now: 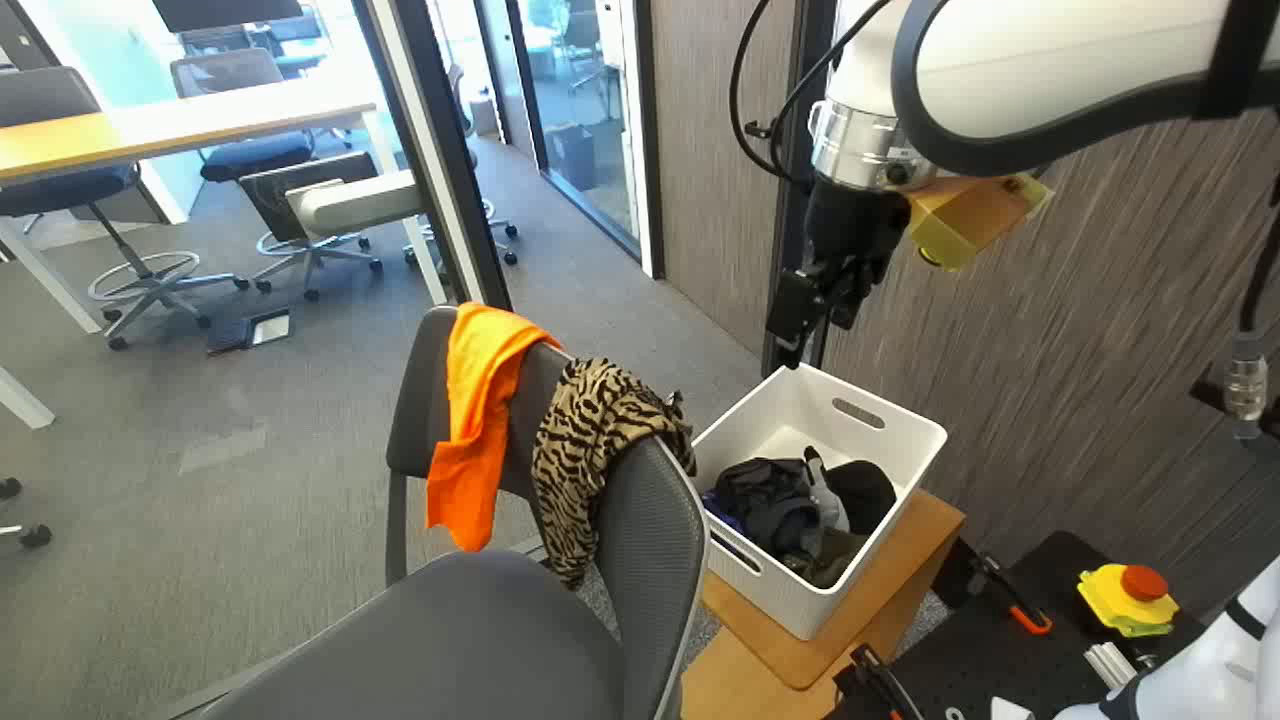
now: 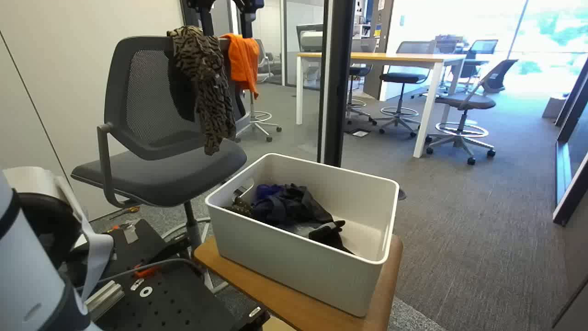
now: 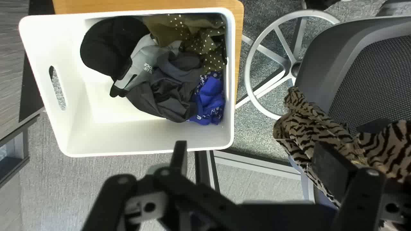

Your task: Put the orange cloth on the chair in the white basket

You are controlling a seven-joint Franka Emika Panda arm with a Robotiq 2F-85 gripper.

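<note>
One end effector (image 3: 253, 155) gapes wide; one orange cloth (image 1: 478, 415) hangs over one chair (image 1: 470, 640).

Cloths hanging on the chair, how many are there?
2: the orange cloth and the striped cloth, side by side over the backrest. Anything under them would be hidden.

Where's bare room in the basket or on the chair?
In the white basket, bare floor lies between the dark grey garment, a long wall and the end wall farther from the chair. Dotted olive cloth and blue cloth crowd the opposite end. The visible seat is bare; the backrest holds the orange cloth and tiger-print cloth.
</note>
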